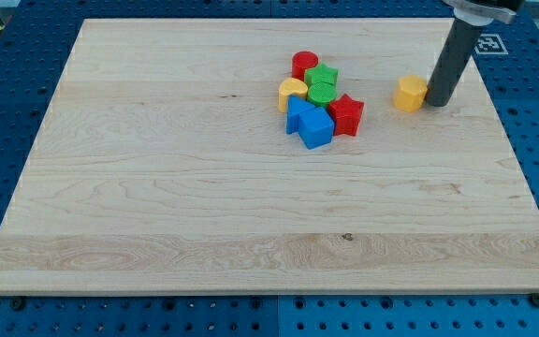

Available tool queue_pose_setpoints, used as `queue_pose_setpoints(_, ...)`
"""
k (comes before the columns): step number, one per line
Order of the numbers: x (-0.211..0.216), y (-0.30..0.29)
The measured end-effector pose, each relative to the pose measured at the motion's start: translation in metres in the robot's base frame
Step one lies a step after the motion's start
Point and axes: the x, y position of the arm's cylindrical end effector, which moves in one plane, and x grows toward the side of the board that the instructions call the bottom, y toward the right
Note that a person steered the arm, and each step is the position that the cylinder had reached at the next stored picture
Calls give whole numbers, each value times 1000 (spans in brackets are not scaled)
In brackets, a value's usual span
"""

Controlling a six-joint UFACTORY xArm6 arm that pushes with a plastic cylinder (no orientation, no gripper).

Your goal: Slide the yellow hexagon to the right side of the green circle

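Observation:
The yellow hexagon (410,94) lies on the wooden board towards the view's upper right, apart from the other blocks. My tip (436,102) stands right beside it, touching or nearly touching its right side. The green circle (320,92) sits in a tight cluster left of the hexagon, with a green star (324,75) just above it.
The cluster also holds a red cylinder (304,65), a yellow block (292,93), a red star (347,113) and two blue blocks (298,112) (316,128). The wooden board (157,187) lies on a blue perforated table.

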Motion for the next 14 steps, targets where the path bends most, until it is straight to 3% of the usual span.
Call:
queue_pose_setpoints(10, 0, -51)
queue_pose_setpoints(14, -37, -40)
